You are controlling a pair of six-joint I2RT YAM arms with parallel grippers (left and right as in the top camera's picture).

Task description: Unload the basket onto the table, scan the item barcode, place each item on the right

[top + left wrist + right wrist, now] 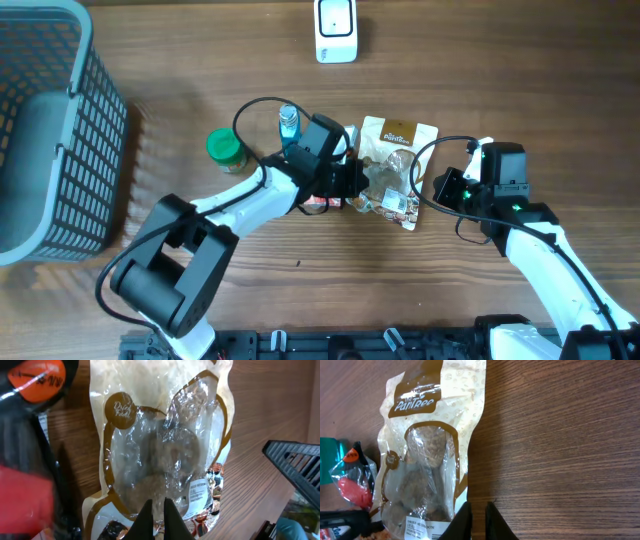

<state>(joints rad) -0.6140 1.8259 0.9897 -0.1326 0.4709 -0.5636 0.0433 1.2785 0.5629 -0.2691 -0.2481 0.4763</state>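
- One grey basket (100, 170), the biggest thing here, stands well outside the left gripper (357, 180), far from the work. Only the overhead view shows it.
- The pouch (398, 140) of dried mushrooms, your item, lies flat on the table between the two grippers. The left gripper is at one edge and the right gripper (440, 190) at the opposite corner.
- The scanner (336, 30) sits well ahead of both grippers, apart from the pouch, and neither wrist camera catches it. By my judgement nothing has been scanned. You have reached the grasp, and lifting, turning and presenting the code all remain.
- Left gripper: the jaws are pressed together, tips over the pouch's near end. You cannot tell whether film is caught between them.
- Right gripper: the jaws are narrow, with a sliver of wood showing between them, right at the pouch's edge. Whether they pinch that edge is unclear.
- The white label (420, 527) lies just beside the right fingertips in the right wrist view. The left wrist view shows it just beyond its own tips, and overhead it is too small to read.
- A red packet (322, 203) lies close behind the left gripper.
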